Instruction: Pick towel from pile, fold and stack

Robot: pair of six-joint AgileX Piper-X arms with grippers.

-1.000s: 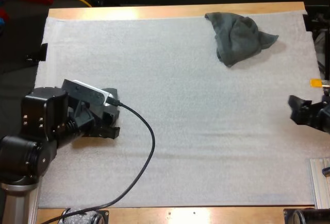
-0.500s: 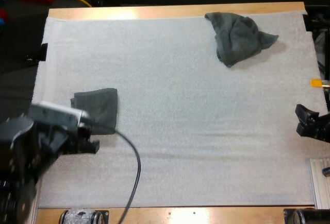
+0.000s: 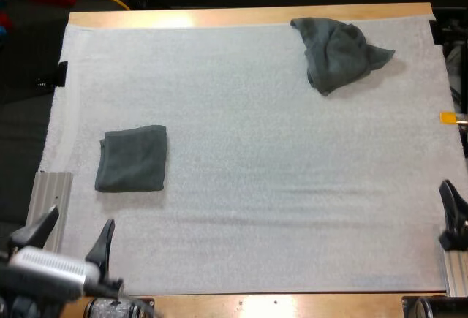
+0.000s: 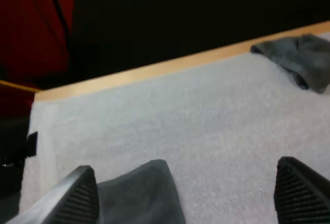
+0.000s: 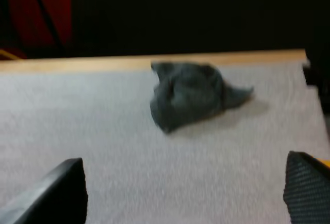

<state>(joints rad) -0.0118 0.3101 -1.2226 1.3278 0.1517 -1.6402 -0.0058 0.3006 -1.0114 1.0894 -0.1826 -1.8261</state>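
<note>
Your folded towel point(image 3: 131, 159) lies flat on the white mat point(image 3: 241, 186), on the left side as the high view shows it and near the mat's left edge; nothing touches it. Your left fingers point(image 3: 102, 243) hang over the mat's near left corner, nearer to you than the folded towel and clear of it; they stand wide apart and hold nothing. From the left wrist you see those fingers point(image 4: 77, 198) spread over bare mat, with a corner of the folded towel point(image 4: 142, 195) just beside one of them and untouched. The crumpled towel point(image 3: 338, 53) sits in a loose heap at the mat's far right, close to the far edge of the bench point(image 3: 241, 15) and well apart from the folded one. Your right fingers point(image 3: 453, 219) are at the mat's right edge on the near side; the right wrist view shows them point(image 5: 59, 190) wide apart and empty, with the crumpled towel point(image 5: 188, 95) well ahead by the bench's far edge.
</note>
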